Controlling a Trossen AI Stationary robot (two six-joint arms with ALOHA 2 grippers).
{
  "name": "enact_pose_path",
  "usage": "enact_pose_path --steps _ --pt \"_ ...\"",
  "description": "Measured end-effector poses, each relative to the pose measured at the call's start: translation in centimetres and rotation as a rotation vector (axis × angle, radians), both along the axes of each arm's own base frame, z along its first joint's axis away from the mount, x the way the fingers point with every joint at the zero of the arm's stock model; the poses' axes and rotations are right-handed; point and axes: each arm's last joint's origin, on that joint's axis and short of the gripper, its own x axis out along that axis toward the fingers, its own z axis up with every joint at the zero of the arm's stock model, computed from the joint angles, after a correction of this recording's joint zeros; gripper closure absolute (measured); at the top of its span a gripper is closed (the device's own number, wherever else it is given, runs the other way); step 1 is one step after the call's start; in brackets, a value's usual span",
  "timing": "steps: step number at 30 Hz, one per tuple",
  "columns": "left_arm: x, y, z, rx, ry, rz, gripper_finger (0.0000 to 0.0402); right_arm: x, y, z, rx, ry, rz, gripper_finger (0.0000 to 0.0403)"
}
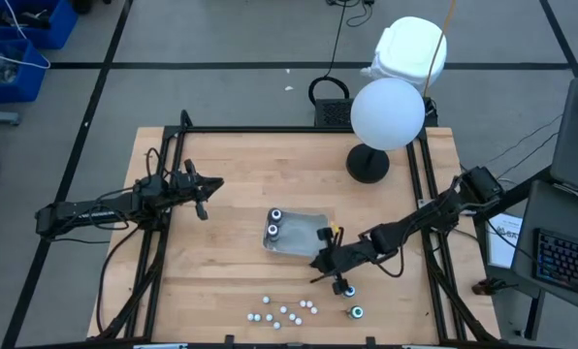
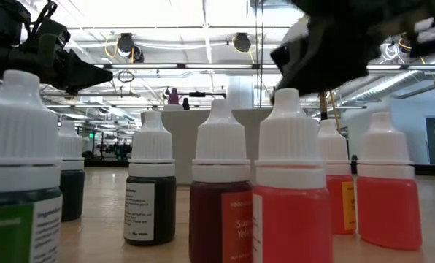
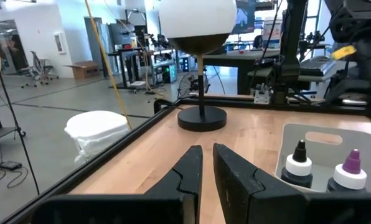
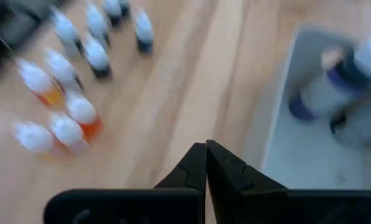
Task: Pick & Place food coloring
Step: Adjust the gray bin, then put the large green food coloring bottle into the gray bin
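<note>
Wooden tabletop [image 1: 231,184] carries a grey tray [image 1: 304,244] holding two food coloring bottles [image 1: 274,222]; two more stand near the front edge [image 1: 349,299]. Right gripper [image 1: 320,260], fingers pinched together and empty, hovers beside the tray. Left gripper [image 1: 204,195], slightly open, waits apart. Small dropper bottles [image 1: 284,311] cluster, too tiny to count.

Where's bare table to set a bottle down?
Free: the wood between the left gripper and the grey plastic tray, and the tray's bare half. Crowded: the cluster of small white-capped dropper bottles near the front edge, beside the right gripper.
</note>
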Motion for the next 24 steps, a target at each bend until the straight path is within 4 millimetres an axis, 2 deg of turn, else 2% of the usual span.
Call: enact_pose_path --steps 12,24 --pt "0.00 0.00 -0.01 0.000 0.001 0.000 0.0355 -0.26 -0.91 -0.69 -0.018 0.072 -0.115 0.0402" --pt "0.00 0.00 -0.01 0.000 0.001 0.000 0.0355 -0.40 -0.98 -0.58 -0.042 0.080 -0.090 0.0403"
